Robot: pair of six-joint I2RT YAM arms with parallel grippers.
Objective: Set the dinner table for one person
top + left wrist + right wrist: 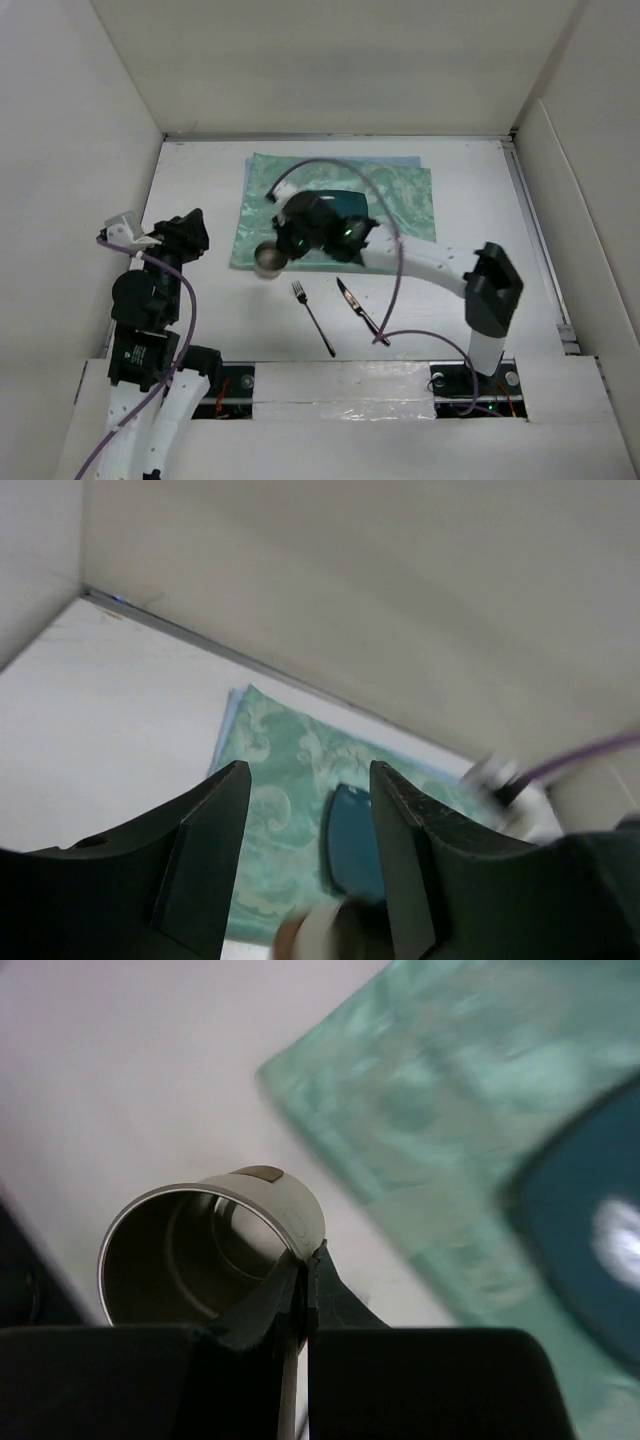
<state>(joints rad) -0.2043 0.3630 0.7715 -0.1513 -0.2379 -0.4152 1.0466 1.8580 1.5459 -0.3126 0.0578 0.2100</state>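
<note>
Right gripper (305, 1272) pinches the rim wall of the metal cup (215, 1250), one finger inside and one outside, jaws pressed nearly together on the thin wall. Cup hangs over the near-left corner of the green placemat (400, 205), half off its edge onto the dinner table (480, 190); it is lifted clear of the table. Left gripper (310, 780) is spread and holds nothing, well off to the left. Teal plate (350, 200) is on the placemat, under the right wrist; fork (312, 318) and knife (360, 308) lie on the bare table just near of the cup. Risks, as judged: a rim-only pinch gives little hold, so the cup could swing or slip out; set down across the placemat edge it could rock or tip; a low pass could clip the fork or nudge the plate.
</note>
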